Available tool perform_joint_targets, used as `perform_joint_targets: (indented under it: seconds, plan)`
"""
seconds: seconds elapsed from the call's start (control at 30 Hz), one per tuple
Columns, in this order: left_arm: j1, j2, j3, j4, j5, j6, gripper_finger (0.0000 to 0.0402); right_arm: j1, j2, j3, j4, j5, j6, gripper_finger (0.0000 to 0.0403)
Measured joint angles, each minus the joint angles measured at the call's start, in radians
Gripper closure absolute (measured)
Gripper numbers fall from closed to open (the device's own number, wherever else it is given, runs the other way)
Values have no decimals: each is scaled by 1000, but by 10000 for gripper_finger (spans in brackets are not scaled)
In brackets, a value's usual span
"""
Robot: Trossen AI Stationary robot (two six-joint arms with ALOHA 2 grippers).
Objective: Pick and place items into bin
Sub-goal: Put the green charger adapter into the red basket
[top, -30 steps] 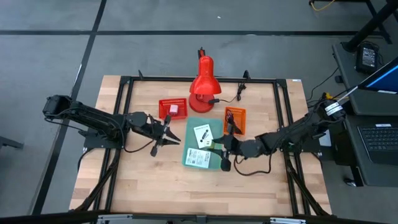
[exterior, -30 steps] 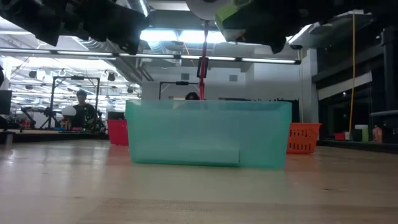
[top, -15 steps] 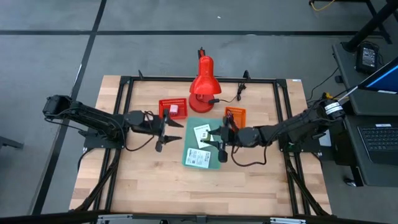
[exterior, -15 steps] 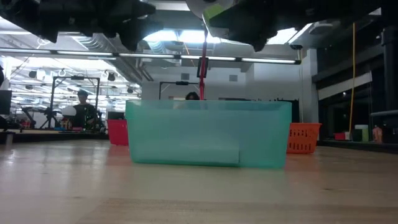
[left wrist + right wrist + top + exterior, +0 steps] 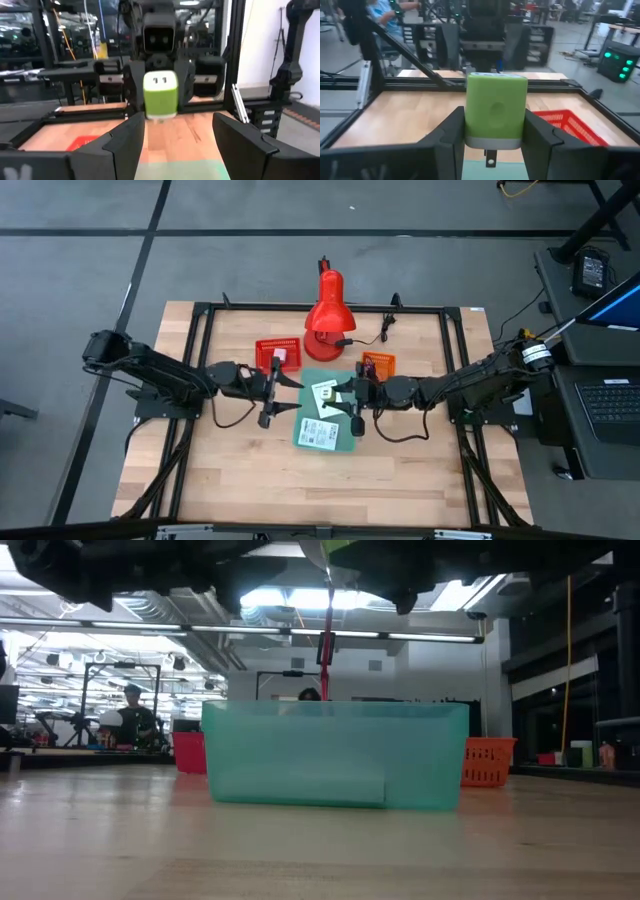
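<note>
Wooden bench (image 5: 230, 470): right gripper (image 5: 352, 398) clamps green plastic block (image 5: 496, 111) over teal bin (image 5: 345, 443); left gripper (image 5: 268, 388) spread, empty. Mistimed release risks hitting rim.

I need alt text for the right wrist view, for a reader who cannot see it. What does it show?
The right gripper is shut on a green block, held upright between its two dark fingers above the wooden table. A red basket stands on the table beside it, and the left arm faces the camera from behind the block.
</note>
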Motion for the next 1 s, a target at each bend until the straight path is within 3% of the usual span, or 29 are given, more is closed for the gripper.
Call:
perform_joint_targets:
  seconds: [0.63,1.0]
  plan:
    - [3,243,223,-1,2,30,169,-2,0,0,14,-65,-41,277]
    - [3,280,270,-5,20,28,179,-2,0,0,7,-67,-47,277]
